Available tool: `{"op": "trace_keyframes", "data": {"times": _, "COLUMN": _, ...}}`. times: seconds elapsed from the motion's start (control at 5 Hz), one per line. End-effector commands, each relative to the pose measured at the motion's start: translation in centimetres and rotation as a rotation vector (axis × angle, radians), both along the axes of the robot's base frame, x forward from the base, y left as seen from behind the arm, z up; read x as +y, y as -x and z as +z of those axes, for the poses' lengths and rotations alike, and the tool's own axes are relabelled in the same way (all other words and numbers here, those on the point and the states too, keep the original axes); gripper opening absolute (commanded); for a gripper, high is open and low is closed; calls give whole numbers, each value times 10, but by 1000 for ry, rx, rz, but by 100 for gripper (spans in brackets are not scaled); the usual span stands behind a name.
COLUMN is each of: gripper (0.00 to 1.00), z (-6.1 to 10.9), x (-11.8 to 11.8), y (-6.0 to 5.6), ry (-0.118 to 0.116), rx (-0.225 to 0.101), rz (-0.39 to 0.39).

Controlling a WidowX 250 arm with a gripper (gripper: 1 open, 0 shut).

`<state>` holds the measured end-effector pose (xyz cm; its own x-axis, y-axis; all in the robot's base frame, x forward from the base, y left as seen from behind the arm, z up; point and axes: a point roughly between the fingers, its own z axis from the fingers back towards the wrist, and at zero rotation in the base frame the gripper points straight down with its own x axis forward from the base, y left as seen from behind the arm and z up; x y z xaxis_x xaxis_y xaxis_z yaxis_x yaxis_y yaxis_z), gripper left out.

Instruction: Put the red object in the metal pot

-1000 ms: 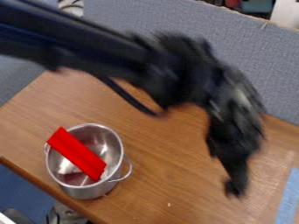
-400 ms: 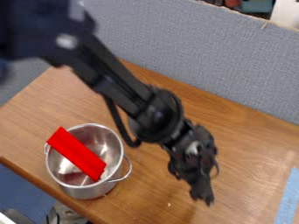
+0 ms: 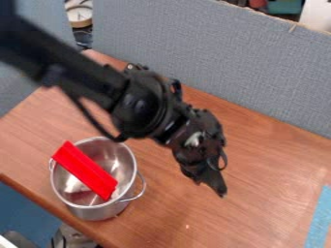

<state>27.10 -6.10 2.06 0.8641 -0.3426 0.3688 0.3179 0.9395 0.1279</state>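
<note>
The red object (image 3: 85, 168), a flat bright red block, lies tilted across the rim of the metal pot (image 3: 116, 201), one end sticking up past the left edge. The shiny pot stands near the front left corner of the wooden table (image 3: 258, 208). My black gripper (image 3: 215, 184) hangs over the table to the right of the pot, well apart from it. Its fingers look drawn together with nothing between them, though the arm is blurred.
A grey-blue partition wall (image 3: 195, 53) runs behind the table. The table's front edge lies just below the pot. Bare wood stretches to the right of the gripper.
The arm has swung left and back toward the pot. The red block and pot have not moved.
</note>
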Motion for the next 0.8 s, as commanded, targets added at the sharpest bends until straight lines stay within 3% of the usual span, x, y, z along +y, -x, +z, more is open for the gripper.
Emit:
{"op": "trace_keyframes", "data": {"times": 0.0, "gripper": 0, "z": 9, "x": -20, "y": 33, "ry": -1, "rx": -57, "rz": 60}}
{"op": "trace_keyframes", "data": {"times": 0.2, "gripper": 0, "z": 21, "x": -22, "y": 35, "ry": 3, "rx": -19, "rz": 201}}
{"op": "trace_keyframes", "data": {"times": 0.4, "gripper": 0, "z": 60, "x": 5, "y": 33, "ry": 11, "rx": -27, "rz": 194}}
{"op": "trace_keyframes", "data": {"times": 0.6, "gripper": 0, "z": 107, "x": 54, "y": 26, "ry": 1, "rx": -63, "rz": 155}}
